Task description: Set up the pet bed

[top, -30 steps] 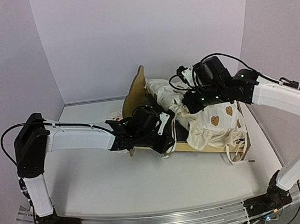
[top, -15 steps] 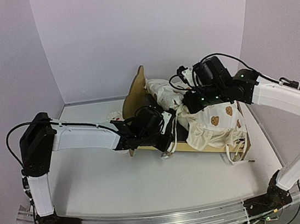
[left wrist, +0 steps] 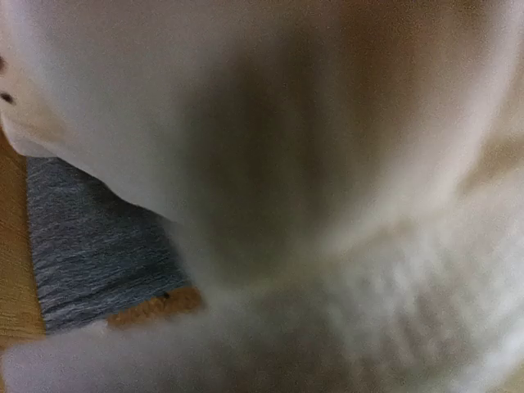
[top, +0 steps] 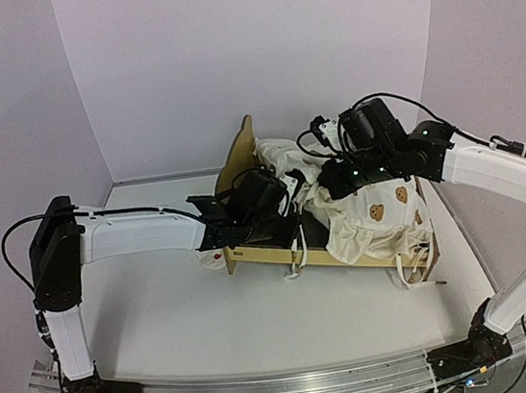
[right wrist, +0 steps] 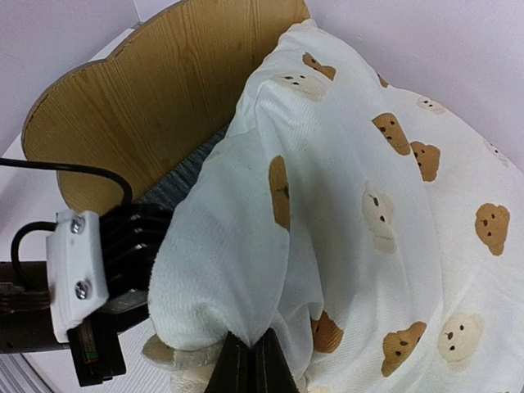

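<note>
Top external: pet bed [top: 237, 166] far-centre on worktop [top: 180, 304], cushion [top: 376, 211] heaped over it.
Right tool [right wrist: 252, 352]: clamped on cushion fold, holding it up, likely for spreading.
Left tool [top: 290, 214]: together, buried in cloth; hold unseen.

Matt plywood pet bed [right wrist: 155, 90], textured cloth cushion [right wrist: 352, 188]

left arm [top: 142, 234] stretched rightward, left tool [top: 282, 211] pinched closed, right arm [top: 492, 166] bent inward, right tool [right wrist: 252, 360] clamped

You are looking at the pet bed [top: 266, 252] sitting on the table [top: 162, 316], its headboard [top: 234, 161] standing at the left end. The cushion [top: 377, 212] is lying bunched inside, spilling over the right end.
</note>
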